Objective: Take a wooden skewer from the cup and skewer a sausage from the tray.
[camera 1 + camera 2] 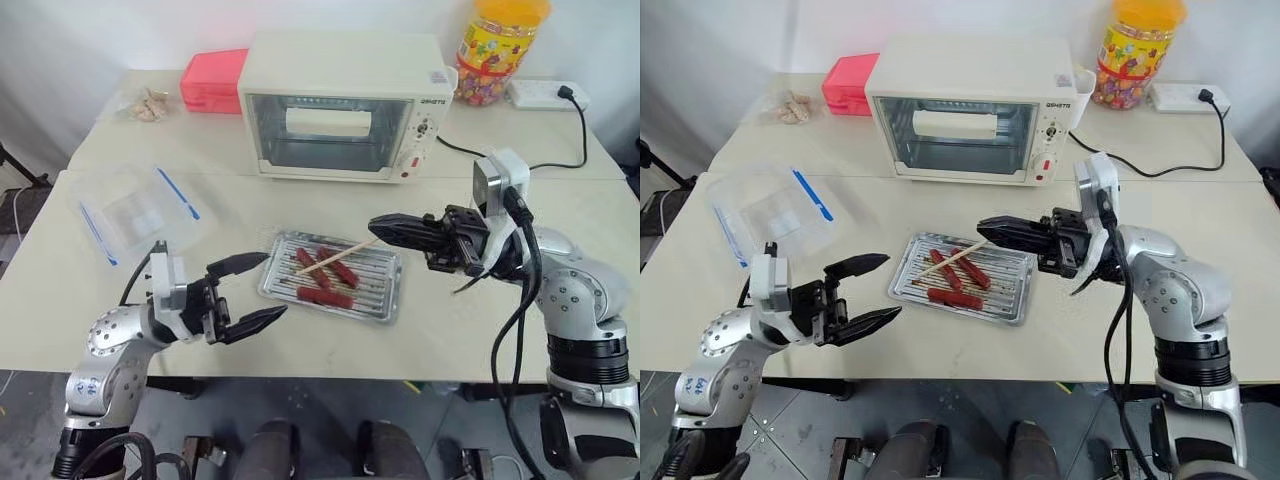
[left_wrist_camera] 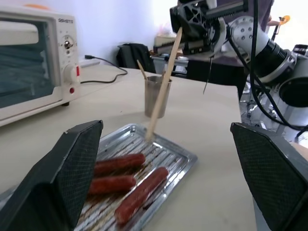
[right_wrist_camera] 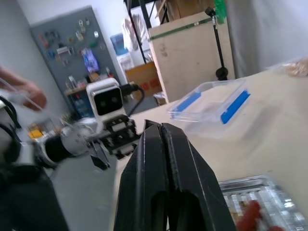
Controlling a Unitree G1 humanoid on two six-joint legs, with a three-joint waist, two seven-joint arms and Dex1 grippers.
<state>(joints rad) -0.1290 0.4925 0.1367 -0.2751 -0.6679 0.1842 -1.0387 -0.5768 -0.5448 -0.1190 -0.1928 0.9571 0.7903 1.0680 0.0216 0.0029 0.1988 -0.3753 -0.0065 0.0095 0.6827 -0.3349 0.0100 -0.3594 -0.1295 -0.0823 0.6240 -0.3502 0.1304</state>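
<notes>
The silver tray (image 1: 385, 290) lies mid-table with three reddish-brown sausages (image 1: 325, 296) on its ribbed bottom. My right gripper (image 1: 375, 226) hovers just right of the tray, pointing left, shut on a wooden skewer (image 1: 335, 256). The skewer slants down over the tray, its low tip among the sausages. In the left wrist view the skewer (image 2: 163, 86) crosses in front of the metal cup (image 2: 155, 98), which stands beyond the tray with another stick in it. My left gripper (image 1: 270, 287) stands open and empty just left of the tray.
A white toaster oven (image 1: 340, 105) stands behind the tray, with a pink box (image 1: 213, 78) to its left. A candy jar (image 1: 497, 45) and a power strip (image 1: 545, 95) are at the back right. A clear plastic box with blue clips (image 1: 140, 205) lies at the left.
</notes>
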